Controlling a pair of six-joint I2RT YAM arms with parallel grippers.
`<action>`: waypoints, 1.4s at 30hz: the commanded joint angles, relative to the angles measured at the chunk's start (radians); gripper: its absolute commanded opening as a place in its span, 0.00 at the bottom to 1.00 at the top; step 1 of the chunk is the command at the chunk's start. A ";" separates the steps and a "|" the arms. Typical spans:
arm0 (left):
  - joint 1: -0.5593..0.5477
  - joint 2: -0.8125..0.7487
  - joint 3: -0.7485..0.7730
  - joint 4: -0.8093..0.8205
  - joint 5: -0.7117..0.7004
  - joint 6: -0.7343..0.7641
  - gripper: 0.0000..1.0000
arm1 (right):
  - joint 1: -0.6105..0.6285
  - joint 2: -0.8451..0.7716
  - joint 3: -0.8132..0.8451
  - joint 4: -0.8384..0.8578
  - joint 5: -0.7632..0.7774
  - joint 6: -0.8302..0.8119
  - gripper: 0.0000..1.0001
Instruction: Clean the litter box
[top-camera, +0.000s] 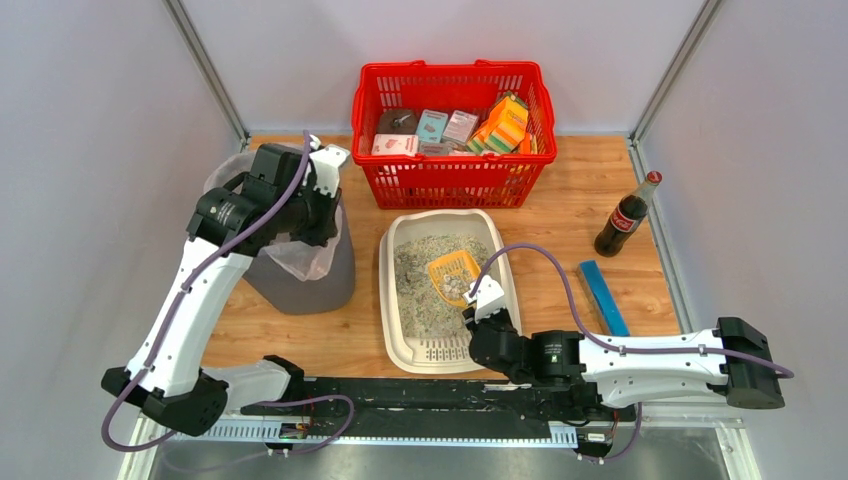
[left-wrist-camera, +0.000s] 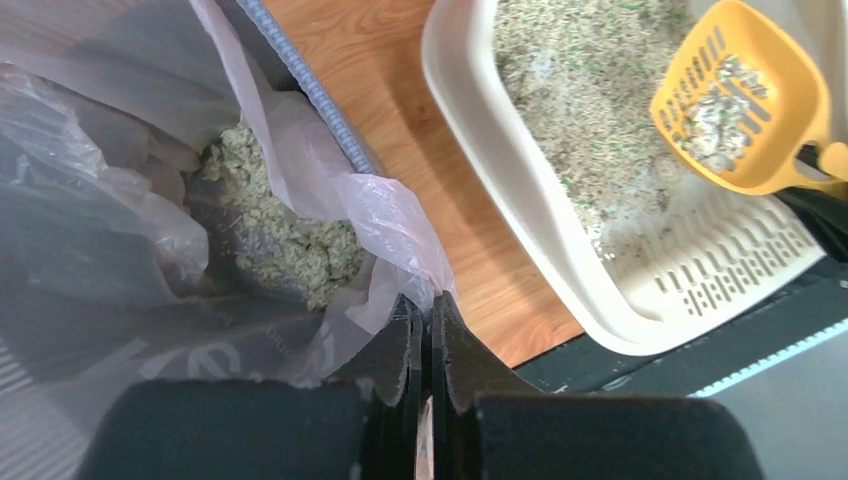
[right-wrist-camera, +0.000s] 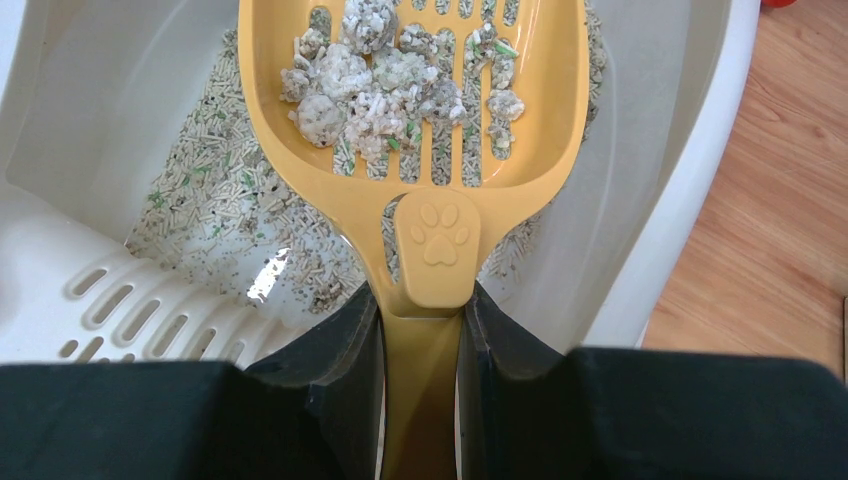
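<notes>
I kept right tool (right-wrist-camera: 422, 335) clamped on scoop (right-wrist-camera: 420, 200) handle, level so clumps wouldn't spill | left tool (left-wrist-camera: 425, 325) pinched shut on bag (left-wrist-camera: 330, 190) rim, I judged to hold bin (top-camera: 300, 285) open | litter box (top-camera: 386, 290) at worktop's near edge, centre

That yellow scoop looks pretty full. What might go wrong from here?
1. The clumps sit loose on the scoop held by the right gripper; carried across the wooden table toward the bin, some may roll off.
2. The left gripper pinches only the edge of the clear bag; if it slips, the opening could sag and the load miss.
</notes>
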 joint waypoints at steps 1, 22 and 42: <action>-0.003 -0.035 0.033 0.121 0.144 -0.073 0.00 | 0.001 0.000 0.014 0.017 0.049 0.020 0.00; -0.112 -0.034 -0.068 0.366 0.248 -0.207 0.00 | 0.007 -0.008 0.034 -0.026 0.040 -0.018 0.00; -0.053 -0.181 -0.119 0.368 0.003 -0.026 0.77 | 0.009 -0.103 0.354 -0.469 -0.027 -0.010 0.00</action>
